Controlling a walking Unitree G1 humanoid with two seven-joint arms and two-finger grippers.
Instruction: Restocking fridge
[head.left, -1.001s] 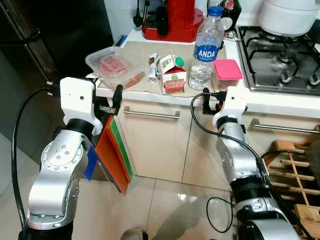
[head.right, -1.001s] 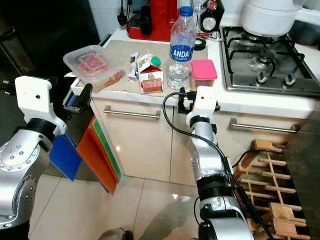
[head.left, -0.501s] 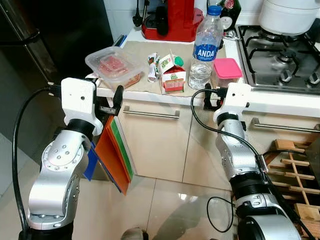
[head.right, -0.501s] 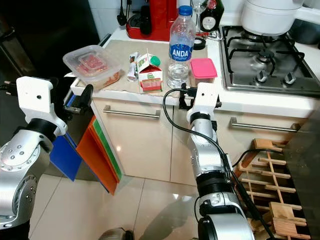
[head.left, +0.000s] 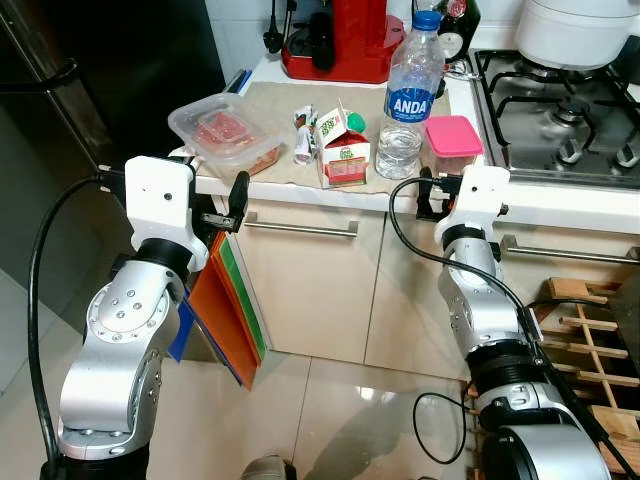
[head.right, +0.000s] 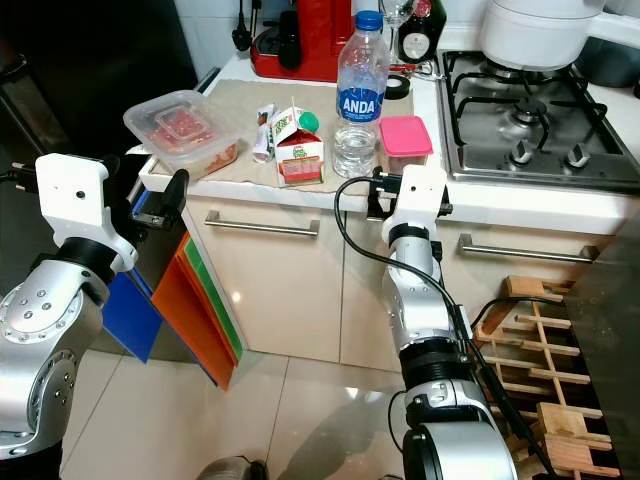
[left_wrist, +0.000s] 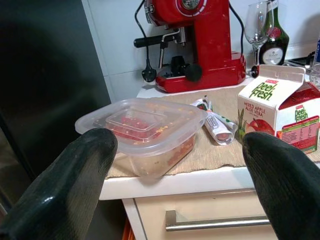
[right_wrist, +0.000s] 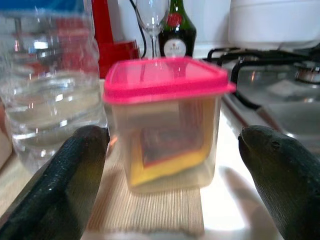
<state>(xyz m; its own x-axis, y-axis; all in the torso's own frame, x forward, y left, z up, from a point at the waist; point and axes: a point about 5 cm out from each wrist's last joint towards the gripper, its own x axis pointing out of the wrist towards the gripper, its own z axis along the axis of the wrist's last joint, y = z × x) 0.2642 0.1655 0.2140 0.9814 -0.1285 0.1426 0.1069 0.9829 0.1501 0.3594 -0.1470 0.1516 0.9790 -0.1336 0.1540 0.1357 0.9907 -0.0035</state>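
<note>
Our right gripper (right_wrist: 165, 170) stood spread wide at the counter's (head.right: 520, 205) front edge, aimed at the pink-lidded tub (right_wrist: 167, 122) just beside the water bottle (head.right: 360, 95). Our left gripper (left_wrist: 185, 175), equally wide, faced the clear box (left_wrist: 142, 132). A skewed reach could topple that bottle.

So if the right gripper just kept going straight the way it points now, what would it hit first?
Most likely the pink-lidded container, which sits centred between the open right gripper's fingers at the counter edge, apart from them. The water bottle stands just beside that line.
</note>
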